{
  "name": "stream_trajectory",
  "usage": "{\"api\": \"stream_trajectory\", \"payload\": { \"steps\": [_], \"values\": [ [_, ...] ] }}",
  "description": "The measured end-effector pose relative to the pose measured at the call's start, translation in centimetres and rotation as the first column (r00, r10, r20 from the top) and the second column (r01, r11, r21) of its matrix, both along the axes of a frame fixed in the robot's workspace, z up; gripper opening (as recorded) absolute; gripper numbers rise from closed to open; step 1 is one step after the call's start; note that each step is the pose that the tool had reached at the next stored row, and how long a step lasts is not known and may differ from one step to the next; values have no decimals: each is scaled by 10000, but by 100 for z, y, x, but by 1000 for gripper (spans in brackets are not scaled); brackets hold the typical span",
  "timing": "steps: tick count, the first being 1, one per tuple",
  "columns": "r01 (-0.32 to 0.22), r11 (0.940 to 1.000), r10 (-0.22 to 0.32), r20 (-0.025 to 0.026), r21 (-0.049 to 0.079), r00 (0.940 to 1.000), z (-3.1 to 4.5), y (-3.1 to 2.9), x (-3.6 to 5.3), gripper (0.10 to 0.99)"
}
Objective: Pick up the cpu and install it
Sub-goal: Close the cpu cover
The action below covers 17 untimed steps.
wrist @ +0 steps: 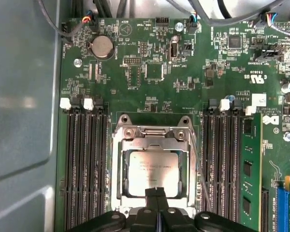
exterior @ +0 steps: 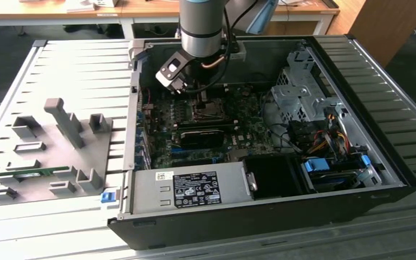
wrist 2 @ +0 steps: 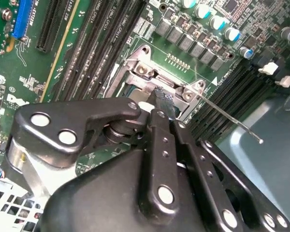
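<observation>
- The black gripper (wrist: 158, 195) with its jointed metal links has its two fingers pressed together, tip to tip. Nothing shows between them.
- In the first wrist view the tips stand right at the near edge of the cpu (wrist: 152, 171), a flat square chip with a dull silver-grey metal top. They look to be touching or just above that edge; which, I cannot tell.
- The cpu lies flat inside the socket, so it appears already set in place rather than carried. From the tips, the rest of the chip runs straight ahead, away from the gripper's body.
- The chip is square, with no long axis. Its sides run parallel to the memory slots.
- A bright steel socket frame (wrist: 152, 137) rings the chip, with its screwed hinge end on the side far from the gripper. Whether it lies fully down I cannot tell.
- A thin steel wire lever (wrist 2: 232, 121) runs along one side of the socket, and its free end stands clear of the board in the second wrist view.
- Long black memory slots (wrist: 84, 164) flank the socket on both sides, and a narrow green memory stick (wrist: 250, 169) sits in one.
- Farther on, the green motherboard (wrist: 150, 72) carries a round silver coin battery (wrist: 101, 47).
- In the exterior view the arm reaches down into the open black computer case (exterior: 266, 216).
</observation>
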<state>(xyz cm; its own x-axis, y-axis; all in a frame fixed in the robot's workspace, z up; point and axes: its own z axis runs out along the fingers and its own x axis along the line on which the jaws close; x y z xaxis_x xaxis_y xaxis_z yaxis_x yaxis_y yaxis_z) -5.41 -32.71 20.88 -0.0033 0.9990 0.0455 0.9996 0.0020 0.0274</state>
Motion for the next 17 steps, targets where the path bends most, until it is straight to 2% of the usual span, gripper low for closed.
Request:
{"api": "stream_trajectory", "payload": {
  "steps": [3,4,10,17],
  "values": [
    [0,10000,0,1,3,10000,0,1,25,106],
    [1,10000,-1,1,2,10000,0,0,70,106],
    [0,10000,0,0,2,10000,1,0,181,106],
    [0,10000,0,1,3,10000,-1,0,227,106]
  ]
}}
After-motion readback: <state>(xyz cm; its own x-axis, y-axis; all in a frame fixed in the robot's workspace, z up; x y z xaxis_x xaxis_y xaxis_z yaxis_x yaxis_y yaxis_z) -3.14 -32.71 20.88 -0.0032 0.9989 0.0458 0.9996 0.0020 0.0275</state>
